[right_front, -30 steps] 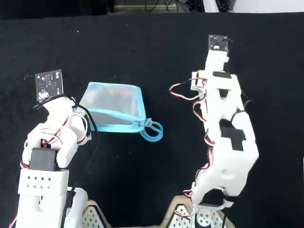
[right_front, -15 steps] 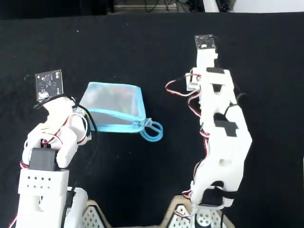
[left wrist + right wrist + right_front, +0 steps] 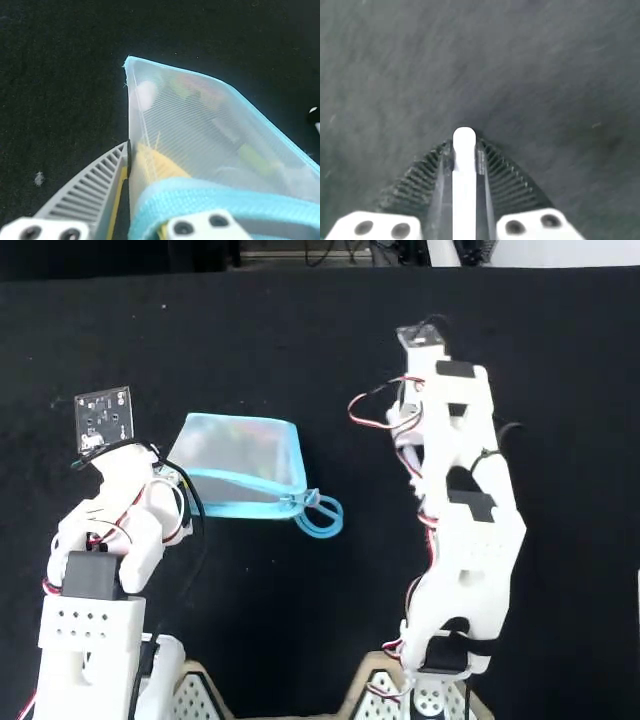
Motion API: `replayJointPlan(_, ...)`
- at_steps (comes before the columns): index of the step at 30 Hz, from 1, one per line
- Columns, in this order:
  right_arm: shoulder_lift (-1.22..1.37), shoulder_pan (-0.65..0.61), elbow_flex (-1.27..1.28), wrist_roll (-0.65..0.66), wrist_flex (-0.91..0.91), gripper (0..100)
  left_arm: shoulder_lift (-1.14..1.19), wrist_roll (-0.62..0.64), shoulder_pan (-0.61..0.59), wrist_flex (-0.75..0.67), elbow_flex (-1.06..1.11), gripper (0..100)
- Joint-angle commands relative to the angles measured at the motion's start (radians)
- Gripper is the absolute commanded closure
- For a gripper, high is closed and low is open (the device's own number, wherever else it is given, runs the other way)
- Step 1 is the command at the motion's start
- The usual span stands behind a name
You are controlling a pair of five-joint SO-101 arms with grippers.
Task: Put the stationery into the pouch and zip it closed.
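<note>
A clear pouch with a light blue zipper band is held up at its left end over the black table, left of centre. Coloured stationery shows through its mesh. The zipper's blue loop pull sticks out at the pouch's right end. My left gripper is shut on the pouch's near left corner, beside the left arm's wrist. My right arm stands to the right of the pouch, apart from it. Its gripper is shut on a thin white stick above bare table.
Black cloth covers the whole table. Both arm bases stand at the near edge. There is open cloth behind the pouch and between the pouch and the right arm.
The right arm has swung left and a little toward the near edge, closer to the pouch. The left arm and the pouch have kept still.
</note>
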Motion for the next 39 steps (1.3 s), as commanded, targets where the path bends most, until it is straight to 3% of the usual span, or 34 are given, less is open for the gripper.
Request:
replayJointPlan(1,-0.091,-0.080,-0.051,0.015,0.087,98.8,-0.017,0.012,-0.005,-0.021,-0.018,97)
replayJointPlan(6,-0.163,-0.163,0.076,0.118,0.057,98.8,-0.017,0.012,-0.010,-0.021,-0.018,97)
replayJointPlan(15,-0.334,-0.132,0.320,0.212,-0.066,98.6,-0.017,0.012,-0.007,-0.021,-0.018,97)
replayJointPlan(23,-0.236,-0.133,0.285,0.247,-0.054,82.6,-0.017,0.012,-0.010,-0.021,-0.018,97)
replayJointPlan(34,-0.079,-0.155,0.091,0.253,0.041,82.6,-0.017,0.012,-0.007,-0.021,-0.018,97)
replayJointPlan(39,-0.008,-0.166,0.027,0.330,0.080,84.1,-0.017,0.012,-0.008,-0.021,-0.018,97)
